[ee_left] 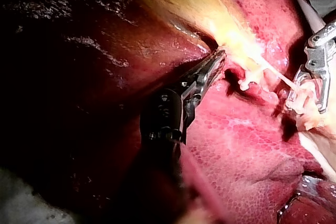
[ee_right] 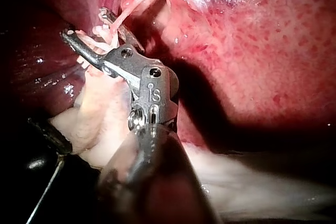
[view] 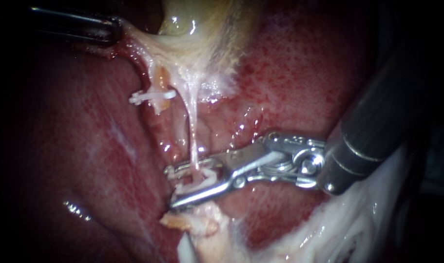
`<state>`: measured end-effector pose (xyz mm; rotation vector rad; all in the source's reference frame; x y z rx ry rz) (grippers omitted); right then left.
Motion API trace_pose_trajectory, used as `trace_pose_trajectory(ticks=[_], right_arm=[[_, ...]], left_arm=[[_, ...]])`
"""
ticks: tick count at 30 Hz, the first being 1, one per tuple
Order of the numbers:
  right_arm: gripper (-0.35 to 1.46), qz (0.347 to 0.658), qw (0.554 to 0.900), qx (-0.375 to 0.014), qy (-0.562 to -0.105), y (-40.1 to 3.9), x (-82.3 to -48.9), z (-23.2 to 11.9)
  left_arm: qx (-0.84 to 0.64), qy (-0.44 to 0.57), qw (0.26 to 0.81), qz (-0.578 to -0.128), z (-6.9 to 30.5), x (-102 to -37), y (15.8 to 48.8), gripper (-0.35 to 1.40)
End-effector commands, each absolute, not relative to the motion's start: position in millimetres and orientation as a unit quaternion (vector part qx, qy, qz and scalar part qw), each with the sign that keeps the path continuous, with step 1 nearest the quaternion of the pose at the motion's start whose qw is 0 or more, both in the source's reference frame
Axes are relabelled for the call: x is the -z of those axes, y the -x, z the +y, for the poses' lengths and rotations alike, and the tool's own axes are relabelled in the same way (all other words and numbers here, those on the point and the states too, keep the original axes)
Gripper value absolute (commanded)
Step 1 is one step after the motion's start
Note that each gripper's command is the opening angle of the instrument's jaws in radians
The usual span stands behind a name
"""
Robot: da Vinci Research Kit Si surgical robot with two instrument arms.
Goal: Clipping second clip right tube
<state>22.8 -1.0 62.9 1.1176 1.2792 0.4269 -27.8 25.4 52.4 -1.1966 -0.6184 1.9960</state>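
Wet red liver [view: 299,73] as backdrop on every side, yellowish gallbladder [view: 202,24] beyond both tips. R instrument [view: 172,188] in from upper right, metal jaws spread in a V w/ clear gap, nothing squeezed. Right tube [view: 192,126] as thin pale strand, taut from gallbladder, down across one R jaw and into the gap betw both. Small white lumps at tube betw those jaws; can't tell if clip or tissue. Pale fatty tissue [view: 202,226] just under and past R jaw tips, more beside R shaft. L instrument [view: 115,30] in from left, dark shaft, jaws clenched on gallbladder edge where pale tissue fans toward both tubes. Left tube [view: 158,83] near L tip, betw that tip and right tube, short, orange-pink. White clip [view: 152,96] crosswise on left tube, well apart from R jaws. L wrist view: L jaws closed into tissue at gallbladder base, clip just ahead of tip, R jaws further ahead round the strand. R wrist view: strand betw spread jaws, liver ahead.
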Motion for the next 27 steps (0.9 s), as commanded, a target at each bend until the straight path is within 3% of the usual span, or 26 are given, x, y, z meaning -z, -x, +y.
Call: trace_pose_trajectory(ticks=[1, 11, 21, 27], right_arm=[[0.44, 0.561, 0.639, -0.185, -0.493, -22.8, -62.6, -1.1], [0.40, 0.566, 0.626, -0.181, -0.505, -22.9, -61.0, -1.4], [0.28, 0.575, 0.605, -0.220, -0.504, -22.8, -61.7, -0.4], [0.14, 0.564, 0.600, -0.236, -0.517, -22.5, -61.9, -0.3]], left_arm=[[-0.774, 0.464, 0.359, -0.239, 25.4, -52.4, 27.8, -0.35], [-0.774, 0.464, 0.359, -0.240, 25.4, -52.4, 27.8, -0.35], [-0.774, 0.464, 0.359, -0.239, 25.4, -52.5, 27.8, -0.35], [-0.774, 0.464, 0.359, -0.239, 25.4, -52.5, 27.9, -0.35]])
